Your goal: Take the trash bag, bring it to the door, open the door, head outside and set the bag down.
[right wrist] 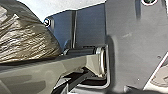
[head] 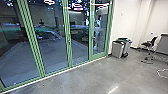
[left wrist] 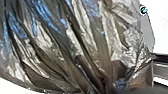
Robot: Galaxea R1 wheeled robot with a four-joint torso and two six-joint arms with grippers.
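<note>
The trash bag bulges close by in my left wrist view, its dark, shiny plastic gathered into folds. I can't tell whether my left gripper or right gripper is clenched or released. In the head view, green-framed glass doors span the left and middle; 2 bins stand right of centre, 1 chair near the right edge.

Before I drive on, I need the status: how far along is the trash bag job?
Done, it seems: the trash bag is picked up, showing large with gathered folds in the left wrist view. In hand: apparently carrying it, indoors, toward the green-framed glass door. Left to do: opening that door, which looks closed, going outside and putting the bag down.
</note>
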